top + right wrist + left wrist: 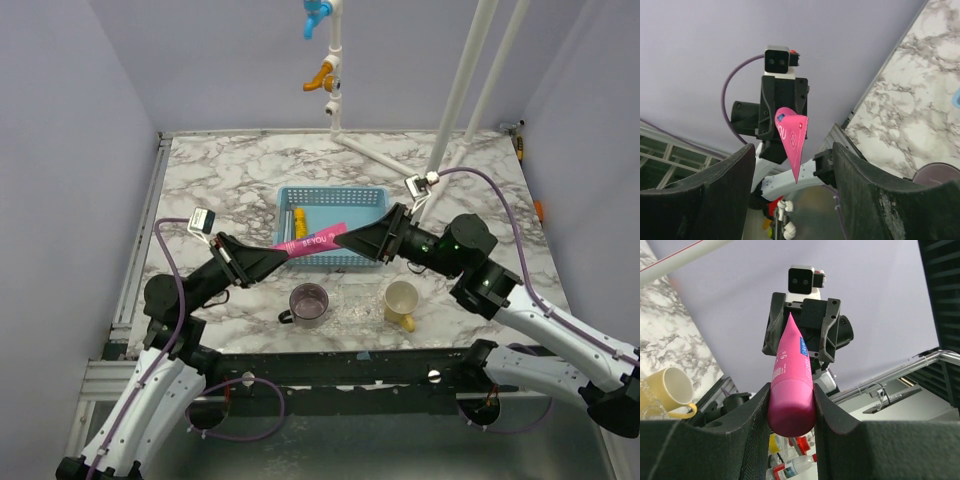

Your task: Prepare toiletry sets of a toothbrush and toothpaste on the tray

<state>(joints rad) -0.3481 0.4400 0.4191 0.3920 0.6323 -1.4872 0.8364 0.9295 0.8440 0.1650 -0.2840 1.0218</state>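
The magenta-pink toothpaste (312, 242) tube hangs level in the air over the front rim of the light-blue basket. My left gripper (283, 253) is shut on its round cap end (790, 405). The tube's flat crimped end (795, 150) points between the fingers of my right gripper (792, 160), which stands open around it without touching. A yellow toothpaste tube (299, 217) lies in the basket. The clear tray (348, 296) shows only as a sheen between the two mugs. Thin toothbrush-like sticks lie beside the yellow tube.
The light-blue mesh basket (360, 196) sits mid-table under both grippers. A purple mug (309, 303) and a yellow mug (401, 302) stand near the front edge. White pipes (455, 95) with taps rise at the back.
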